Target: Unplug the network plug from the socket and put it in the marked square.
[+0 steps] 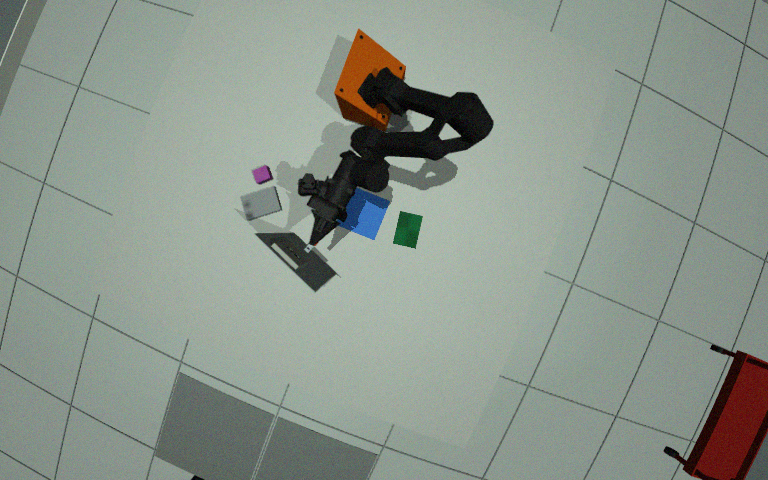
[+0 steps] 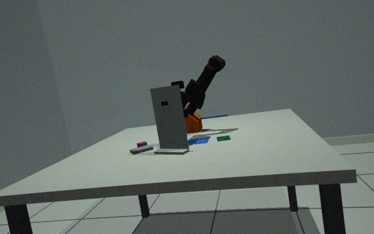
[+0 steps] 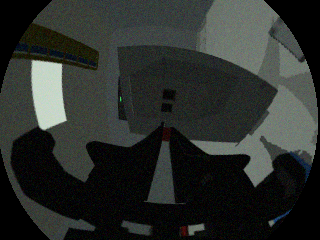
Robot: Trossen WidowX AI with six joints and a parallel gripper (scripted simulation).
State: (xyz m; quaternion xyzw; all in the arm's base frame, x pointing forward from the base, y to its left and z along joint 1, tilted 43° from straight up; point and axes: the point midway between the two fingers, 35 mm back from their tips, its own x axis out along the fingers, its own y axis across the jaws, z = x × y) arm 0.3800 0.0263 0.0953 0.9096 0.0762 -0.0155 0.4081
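Note:
The dark grey upright panel [image 1: 317, 277] [image 2: 170, 124] [image 3: 215, 100] stands on the table. My gripper [image 1: 315, 242] [image 3: 166, 130] is shut on the small pale plug [image 1: 309, 248], just in front of the panel's face. A small red piece shows between the fingertips in the wrist view. Beyond them two dark openings [image 3: 169, 94] [image 3: 166, 107] show in the panel, and the plug appears to be out of them. The tab cannot be made out. The blue square [image 1: 367, 220] [image 2: 199, 141] lies flat on the table, partly under the arm and in shadow. The panel hides my fingertips in the exterior view.
A green rectangle [image 1: 407, 229] [image 2: 223, 138] lies beyond the blue square. A flat grey box [image 1: 261, 203] [image 2: 141, 149] and a purple block [image 1: 261, 174] [image 2: 141, 144] lie on the panel's other side. The orange base [image 1: 364, 65] is behind the arm.

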